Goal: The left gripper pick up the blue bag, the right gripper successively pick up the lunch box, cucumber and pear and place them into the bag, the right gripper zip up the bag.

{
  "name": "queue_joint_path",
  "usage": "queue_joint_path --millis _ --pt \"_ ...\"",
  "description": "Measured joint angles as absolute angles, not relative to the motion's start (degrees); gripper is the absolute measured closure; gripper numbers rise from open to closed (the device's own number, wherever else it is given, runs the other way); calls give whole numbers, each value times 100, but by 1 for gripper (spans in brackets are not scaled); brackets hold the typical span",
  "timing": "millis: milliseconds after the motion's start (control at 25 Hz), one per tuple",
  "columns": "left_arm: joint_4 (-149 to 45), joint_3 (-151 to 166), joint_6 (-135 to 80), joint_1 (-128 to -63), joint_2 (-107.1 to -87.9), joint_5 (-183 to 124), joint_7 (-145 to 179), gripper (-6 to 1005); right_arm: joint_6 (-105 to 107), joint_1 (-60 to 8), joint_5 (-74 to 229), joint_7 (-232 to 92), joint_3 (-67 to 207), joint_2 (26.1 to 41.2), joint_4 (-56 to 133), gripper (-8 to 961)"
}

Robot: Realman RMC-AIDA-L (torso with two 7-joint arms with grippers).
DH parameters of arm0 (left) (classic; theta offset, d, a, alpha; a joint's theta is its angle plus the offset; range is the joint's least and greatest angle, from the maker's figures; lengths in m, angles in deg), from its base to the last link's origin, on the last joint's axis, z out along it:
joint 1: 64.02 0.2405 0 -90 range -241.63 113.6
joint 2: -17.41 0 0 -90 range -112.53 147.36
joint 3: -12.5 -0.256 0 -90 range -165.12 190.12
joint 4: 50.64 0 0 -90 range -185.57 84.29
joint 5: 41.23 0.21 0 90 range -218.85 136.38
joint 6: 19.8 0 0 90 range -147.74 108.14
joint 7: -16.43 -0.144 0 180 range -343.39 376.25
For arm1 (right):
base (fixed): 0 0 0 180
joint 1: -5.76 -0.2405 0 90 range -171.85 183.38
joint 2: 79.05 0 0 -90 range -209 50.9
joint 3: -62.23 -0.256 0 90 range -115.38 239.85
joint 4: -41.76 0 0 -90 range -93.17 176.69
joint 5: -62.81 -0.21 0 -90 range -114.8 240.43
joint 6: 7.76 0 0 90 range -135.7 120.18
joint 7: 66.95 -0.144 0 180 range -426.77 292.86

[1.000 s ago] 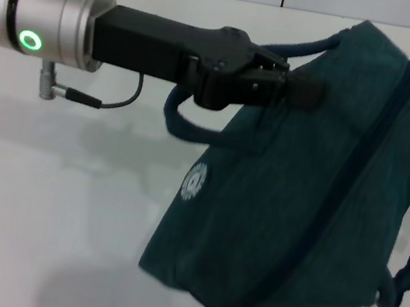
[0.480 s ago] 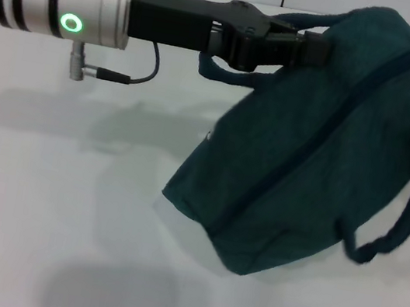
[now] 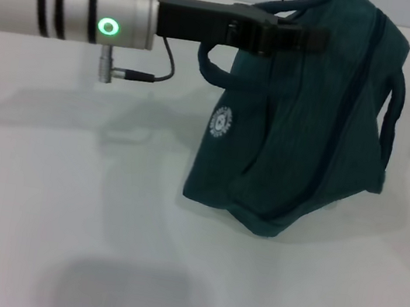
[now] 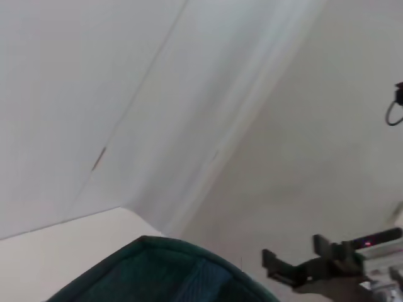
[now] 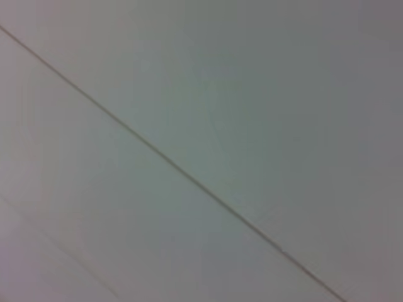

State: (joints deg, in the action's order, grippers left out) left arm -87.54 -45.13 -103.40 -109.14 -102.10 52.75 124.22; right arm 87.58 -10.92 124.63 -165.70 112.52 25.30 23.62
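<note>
**Item: blue bag (image 3: 294,137), held up by the left gripper (image 3: 299,37).**

Position: near the far edge of the bench (image 3: 36,220), right of its middle. The lower corner looks close to or just resting on the bench; you cannot tell which. The left arm reaches in level from the left side, a green ring lit on its silver wrist.

Grip: the black fingers are pinched on fabric at the bag's top, beside one padded handle. The other handle hangs loose down the side toward the right edge.

Handling, as judged: keep the pinch firm and the arm level. The bag hangs tilted, so let any swing settle. The bag looks zipped, or nearly so, and the mouth must face up and be opened before anything goes in. Soft fabric will sag, so a steady hold matters.

Appearance: dark teal cloth, a dark zip line running diagonally across the face, a small round white logo low on the side toward the left edge. No lining shows.

Right gripper: open, in view at the lower right of the left wrist picture; its wrist camera shows only a plain pale surface. Lunch box, cucumber and pear: not visible.
</note>
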Motion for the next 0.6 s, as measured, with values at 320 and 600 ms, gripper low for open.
queue_joint_path --millis 320,600 --pt "-8379 -4780 -9708 -11057 -10238 5169 12367 813 8747 -1072 12469 -16544 11220 2523 2349 155" --pt "-8303 -4795 -9583 -10892 -10241 4980 12297 789 8770 -1101 12469 -16531 11216 2516 2339 152"
